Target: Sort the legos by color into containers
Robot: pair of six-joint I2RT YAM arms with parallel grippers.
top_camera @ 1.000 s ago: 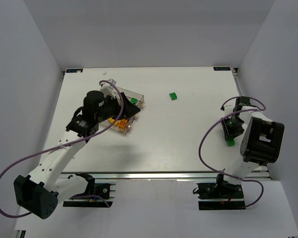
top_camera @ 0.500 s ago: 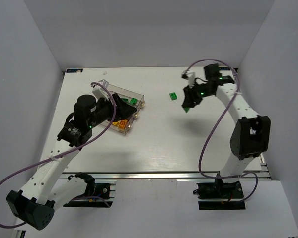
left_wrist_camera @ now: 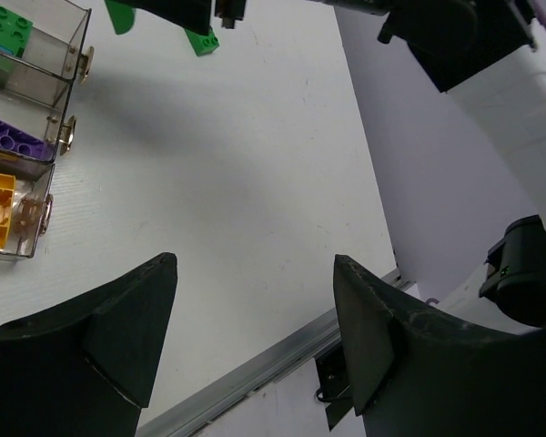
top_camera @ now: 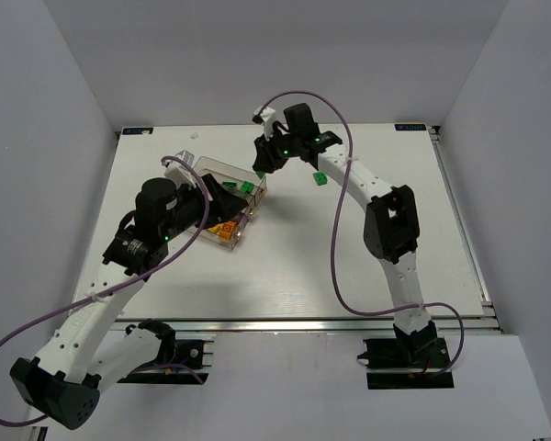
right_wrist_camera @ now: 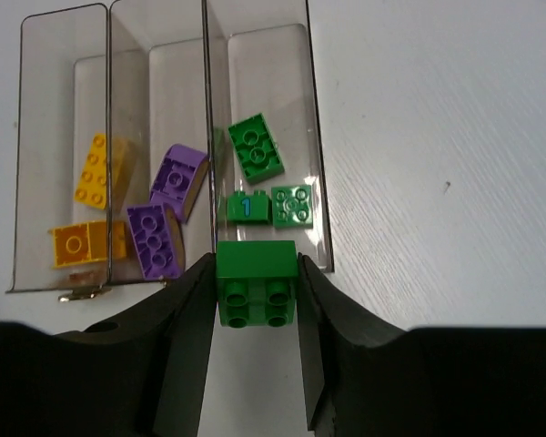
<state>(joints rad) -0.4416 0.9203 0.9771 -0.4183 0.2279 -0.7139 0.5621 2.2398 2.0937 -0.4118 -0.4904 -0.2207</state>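
The right gripper (right_wrist_camera: 257,305) is clamped on a green brick (right_wrist_camera: 257,264), studs facing its wrist camera. The brick sits at the near end of the containers (right_wrist_camera: 205,82), in line with the right-hand bin. That bin holds three green bricks (right_wrist_camera: 257,150), the middle bin two purple bricks (right_wrist_camera: 155,238), and the left bin yellow and orange bricks (right_wrist_camera: 96,168). The left gripper (left_wrist_camera: 255,337) stands wide open with nothing between its fingers, near the bins' ends. A loose green brick (top_camera: 320,177) lies on the table (top_camera: 349,266), apart from the containers.
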